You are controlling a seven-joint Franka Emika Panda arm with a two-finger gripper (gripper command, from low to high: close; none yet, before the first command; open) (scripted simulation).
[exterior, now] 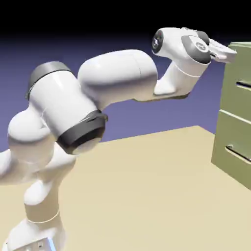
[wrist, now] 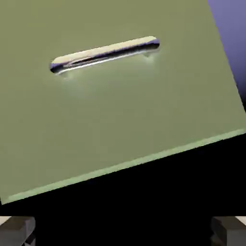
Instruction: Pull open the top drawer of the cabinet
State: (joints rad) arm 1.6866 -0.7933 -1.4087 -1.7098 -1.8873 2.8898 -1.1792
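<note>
The olive-green cabinet (exterior: 234,122) stands at the exterior view's right edge. Its top drawer (exterior: 238,95) has a slim grey bar handle (exterior: 243,86) and looks closed. My gripper (exterior: 224,52) hovers level with the cabinet's top edge, just short of it and above that handle. In the hand view the top drawer front (wrist: 120,110) fills most of the frame, with the handle (wrist: 104,54) tilted near the top. My gripper (wrist: 123,233) is open, its fingertips (wrist: 17,230) wide apart at the bottom corners with nothing between them.
The lower drawer (exterior: 230,147) with its own bar handle (exterior: 238,152) sits beneath the top one. The tan table (exterior: 147,186) stretches in front of the cabinet. In the hand view a black band lies beyond the green front's edge.
</note>
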